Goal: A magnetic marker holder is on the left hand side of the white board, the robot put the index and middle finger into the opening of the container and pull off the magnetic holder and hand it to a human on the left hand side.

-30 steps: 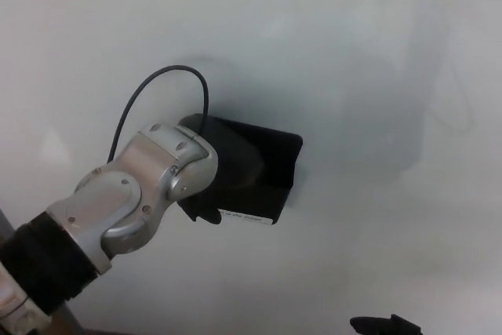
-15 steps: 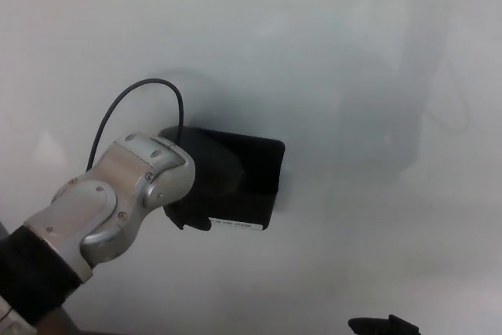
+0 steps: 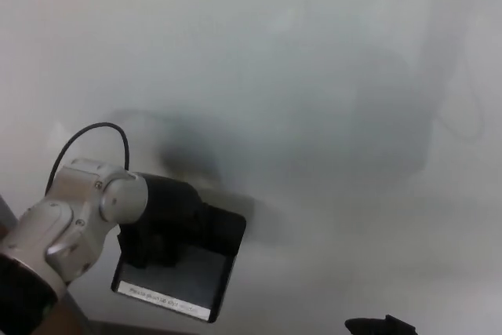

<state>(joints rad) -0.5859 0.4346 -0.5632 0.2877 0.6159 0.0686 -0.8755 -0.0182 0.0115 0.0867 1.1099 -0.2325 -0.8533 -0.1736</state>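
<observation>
Since 0.5 s ago the black rectangular magnetic marker holder [image 3: 184, 268] has dropped toward the lower left and tilted, so its broad dark face and white label strip [image 3: 163, 302] now turn up toward the camera. It seems to have come off the glossy white board [image 3: 314, 76], though contact is hard to judge. The left hand [image 3: 161, 221] grips its upper edge, black fingers hooked into it and mostly hidden. The silver wrist [image 3: 74, 213] is cut off at the frame edge. Only a dark tip of the right hand [image 3: 380, 325] shows; I cannot tell its fingers.
</observation>
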